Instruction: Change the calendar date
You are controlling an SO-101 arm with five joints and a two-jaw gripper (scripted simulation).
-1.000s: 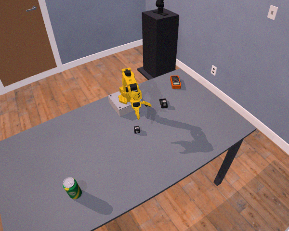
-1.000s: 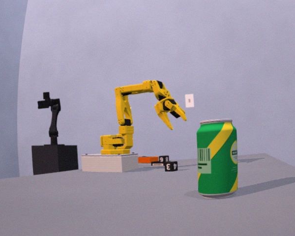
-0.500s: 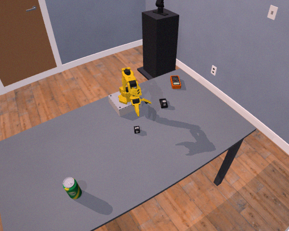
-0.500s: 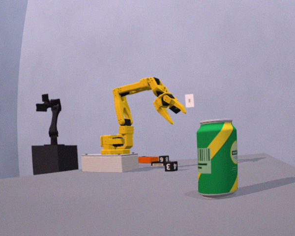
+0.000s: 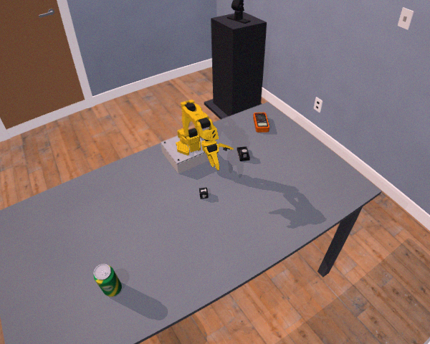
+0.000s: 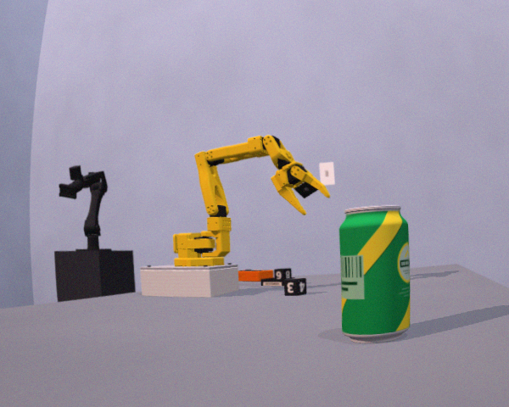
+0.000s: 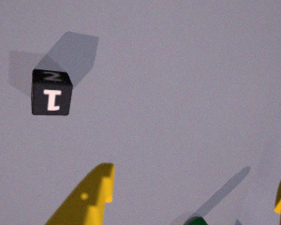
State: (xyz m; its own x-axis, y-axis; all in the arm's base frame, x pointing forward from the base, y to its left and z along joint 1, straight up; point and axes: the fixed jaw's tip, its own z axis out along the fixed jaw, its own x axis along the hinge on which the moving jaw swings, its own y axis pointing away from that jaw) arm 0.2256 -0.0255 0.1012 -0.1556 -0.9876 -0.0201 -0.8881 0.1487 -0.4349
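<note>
My gripper (image 5: 225, 158) (image 6: 316, 204) (image 7: 196, 173) is open and empty, raised high above the table. A loose black cube (image 5: 203, 193) (image 6: 295, 287) (image 7: 51, 96) sits flat on the table, outside the tray. It shows a white 1 on its bright top face and a 2 on a darker side in the wrist view; the exterior view shows 3 and 4 upside down on two other sides. The small black tray (image 5: 239, 157) (image 6: 271, 283) holds the other cube (image 5: 244, 151) (image 6: 282, 274). Its front digit is visible in the exterior view.
An orange multimeter (image 5: 261, 122) (image 6: 254, 275) lies behind the tray. A green and yellow can (image 5: 109, 283) (image 6: 374, 280) stands far from the arm, near the table's other end. The arm stands on a white base block (image 5: 190, 163) (image 6: 176, 281).
</note>
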